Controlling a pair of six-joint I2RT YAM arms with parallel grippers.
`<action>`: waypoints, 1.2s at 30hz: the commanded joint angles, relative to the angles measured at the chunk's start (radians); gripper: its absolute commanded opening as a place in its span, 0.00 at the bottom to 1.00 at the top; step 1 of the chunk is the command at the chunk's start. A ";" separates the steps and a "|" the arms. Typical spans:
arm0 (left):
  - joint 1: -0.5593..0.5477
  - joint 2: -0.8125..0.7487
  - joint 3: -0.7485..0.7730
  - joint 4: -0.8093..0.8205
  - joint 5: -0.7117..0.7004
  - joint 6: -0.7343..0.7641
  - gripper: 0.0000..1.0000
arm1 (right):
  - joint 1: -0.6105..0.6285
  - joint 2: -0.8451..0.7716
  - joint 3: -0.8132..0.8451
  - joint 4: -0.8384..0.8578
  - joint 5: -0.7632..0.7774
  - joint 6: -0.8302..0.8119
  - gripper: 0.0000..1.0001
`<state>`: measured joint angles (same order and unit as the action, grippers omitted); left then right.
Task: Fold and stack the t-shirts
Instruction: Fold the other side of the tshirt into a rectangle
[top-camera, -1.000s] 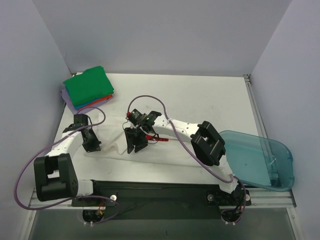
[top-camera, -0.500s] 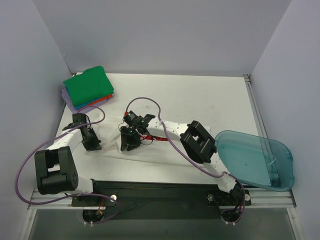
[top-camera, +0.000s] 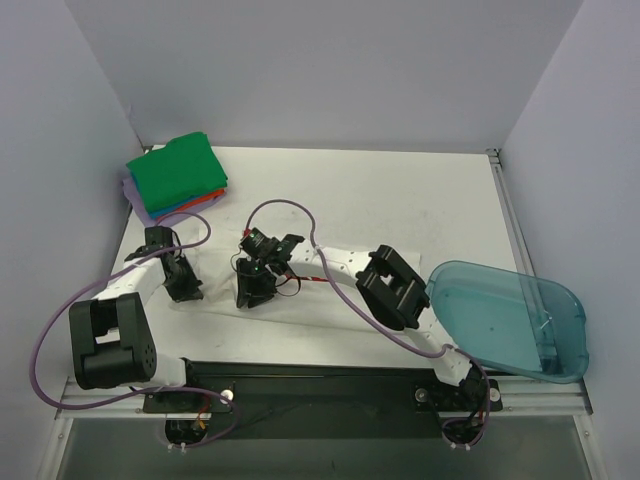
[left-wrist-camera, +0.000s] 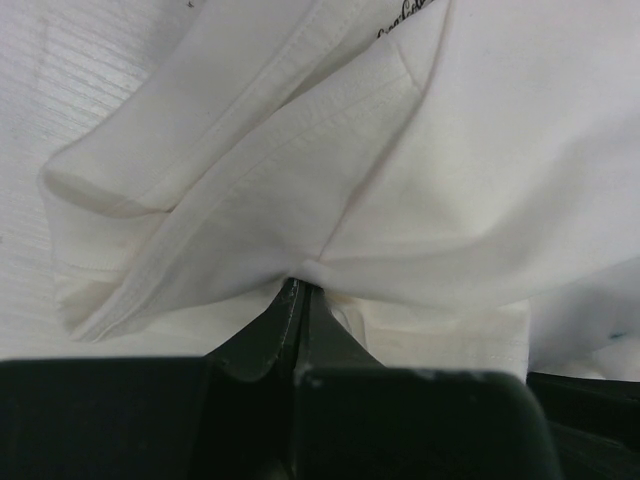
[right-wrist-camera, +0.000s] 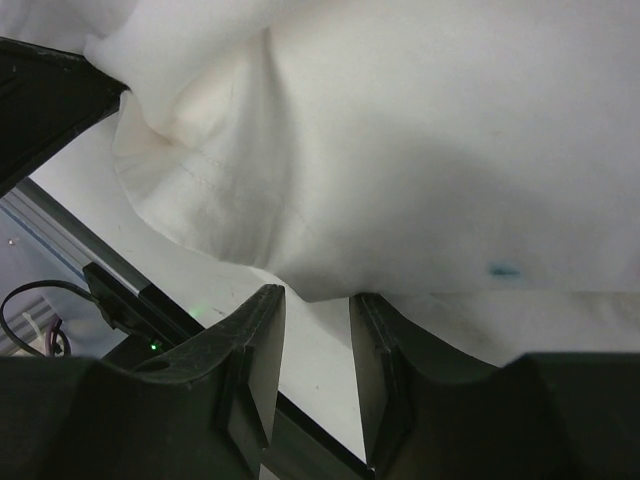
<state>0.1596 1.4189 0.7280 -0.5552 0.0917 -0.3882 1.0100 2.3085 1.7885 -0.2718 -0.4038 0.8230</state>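
The right gripper (top-camera: 252, 292) has slid left across the table (top-camera: 400, 200), closer to the left gripper (top-camera: 187, 290), its jaws slightly apart at the white t-shirt's (left-wrist-camera: 450, 160) edge. The left gripper is pressed together, pinching a bunched hem of that shirt, which lies rumpled at the table's near left.

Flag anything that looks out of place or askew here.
The blue bin sits askew and seems to overhang the right edge of the table. The white t-shirt carries a small blue mark, seen from the right wrist.
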 joint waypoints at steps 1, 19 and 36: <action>0.003 -0.028 0.004 0.041 0.025 0.009 0.00 | 0.007 0.041 0.041 -0.021 0.029 0.016 0.32; 0.001 -0.107 -0.002 0.028 0.045 0.012 0.00 | -0.022 -0.047 0.023 -0.030 0.051 0.010 0.00; -0.011 -0.158 0.008 -0.049 0.054 0.002 0.06 | -0.051 -0.166 -0.092 -0.101 0.011 0.048 0.00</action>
<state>0.1558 1.2827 0.7250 -0.5816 0.1333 -0.3878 0.9524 2.2154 1.7164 -0.3206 -0.3828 0.8501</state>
